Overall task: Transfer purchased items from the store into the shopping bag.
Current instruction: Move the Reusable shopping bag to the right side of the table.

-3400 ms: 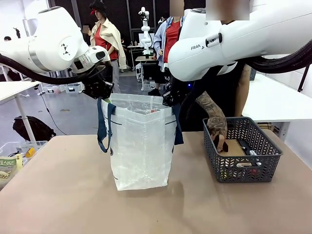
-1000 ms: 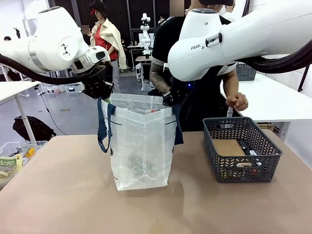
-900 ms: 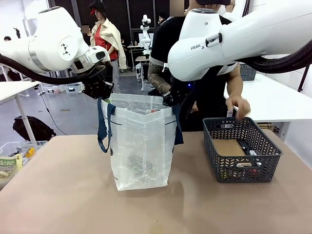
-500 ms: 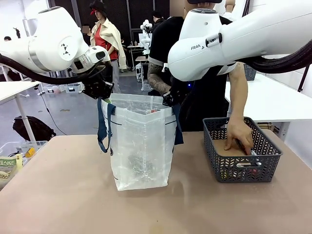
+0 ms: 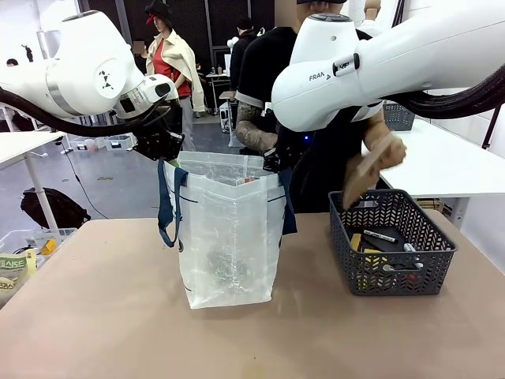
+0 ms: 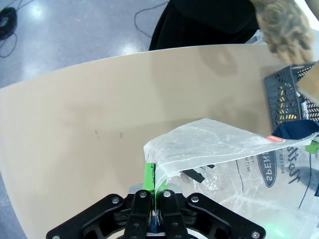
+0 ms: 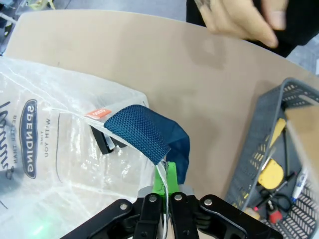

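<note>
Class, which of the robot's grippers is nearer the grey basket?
Right. The right gripper pinches the rim of the bag on the side facing the basket; the left gripper pinches the opposite rim.

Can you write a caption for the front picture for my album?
Left gripper and right gripper hold the bag open while a person's hand holds a brown notebook above the basket.

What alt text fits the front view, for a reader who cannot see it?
Two white robot arms, jaws shut on its rim, hold a translucent shopping bag open on the table. At right, a person's hand holds a flat brown notebook above a dark grey basket.
</note>
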Motion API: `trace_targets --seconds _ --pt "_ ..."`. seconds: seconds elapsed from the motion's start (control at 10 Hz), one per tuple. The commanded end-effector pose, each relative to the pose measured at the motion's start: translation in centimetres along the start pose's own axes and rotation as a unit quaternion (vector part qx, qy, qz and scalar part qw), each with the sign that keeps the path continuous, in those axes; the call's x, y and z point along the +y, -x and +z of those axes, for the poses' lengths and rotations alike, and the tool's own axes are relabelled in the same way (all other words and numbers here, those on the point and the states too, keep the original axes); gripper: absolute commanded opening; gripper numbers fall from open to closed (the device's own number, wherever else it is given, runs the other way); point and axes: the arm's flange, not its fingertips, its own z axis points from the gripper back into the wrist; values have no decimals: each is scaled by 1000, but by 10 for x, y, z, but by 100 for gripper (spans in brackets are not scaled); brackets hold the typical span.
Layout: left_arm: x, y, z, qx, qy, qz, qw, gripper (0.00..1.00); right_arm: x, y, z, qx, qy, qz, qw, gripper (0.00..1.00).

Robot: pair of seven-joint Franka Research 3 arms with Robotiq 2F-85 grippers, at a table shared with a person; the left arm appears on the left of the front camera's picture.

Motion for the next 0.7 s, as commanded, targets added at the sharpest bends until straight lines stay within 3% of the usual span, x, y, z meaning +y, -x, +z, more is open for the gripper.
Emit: trace_targets --seconds 0.0,0.6 --pt "3 0 4 1 -2 4 1000 0 -3 1 1 -3 -1 -5 1000 0" --pt "3 0 4 1 -2 4 1000 0 -3 1 1 -3 -1 -5 1000 0"
